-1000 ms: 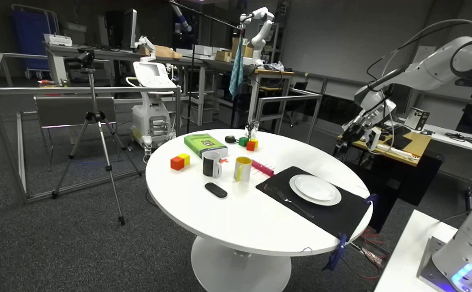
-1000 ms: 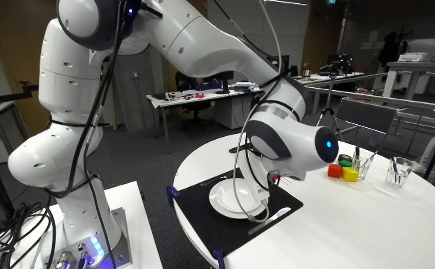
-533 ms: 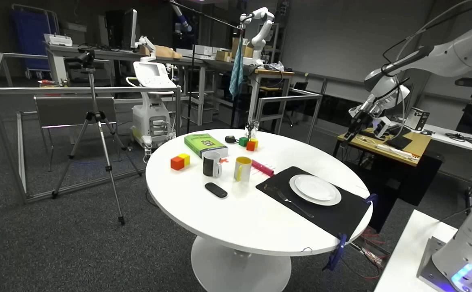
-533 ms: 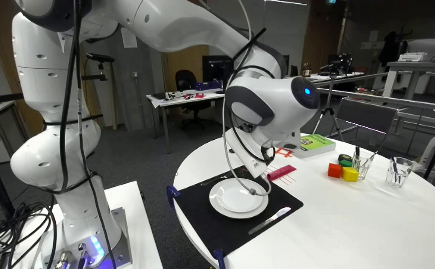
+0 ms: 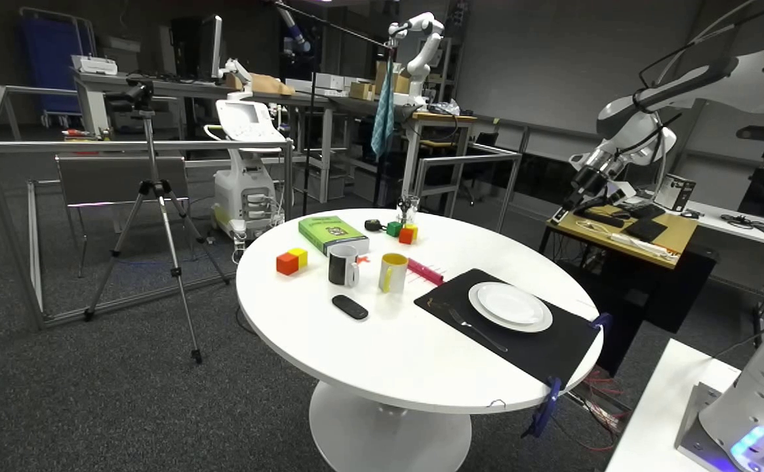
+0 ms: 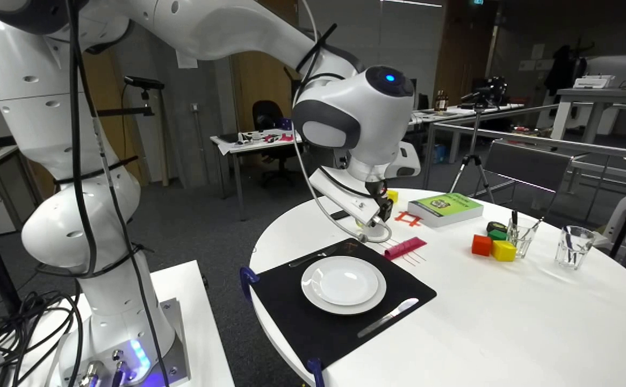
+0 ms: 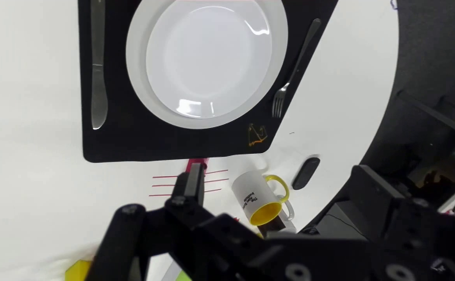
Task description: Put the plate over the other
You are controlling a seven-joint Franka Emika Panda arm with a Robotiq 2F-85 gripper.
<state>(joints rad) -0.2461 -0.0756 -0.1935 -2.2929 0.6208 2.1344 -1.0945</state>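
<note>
Two plain white round plates lie stacked on the black mat. The upper plate [image 5: 511, 302] looks slightly smaller and sits inside the rim of the lower plate [image 5: 519, 328]. In an exterior view the upper plate [image 6: 345, 280] and the lower plate's rim [image 6: 343, 310] show fully. In the wrist view the upper plate [image 7: 211, 58] sits a little off centre on the lower plate [image 7: 136, 58]. My gripper [image 7: 284, 175] is open and empty, its fingers wide apart. In an exterior view the gripper [image 5: 560, 214] hangs above and apart from the plates.
The black mat [image 6: 291, 317] holds a knife [image 6: 388, 318] and a fork [image 5: 477, 331]. A yellow-handled mug [image 5: 392, 274], a black-and-white mug [image 5: 342, 265], a dark remote-like object [image 5: 349, 307], a green book [image 5: 332, 234], coloured blocks and glasses stand on the table. Blue clamps [image 6: 315, 371] grip its edge.
The arm has drawn up and away from the plates; in the exterior views the wrist no longer overlaps them. The stacked plates have not moved.
</note>
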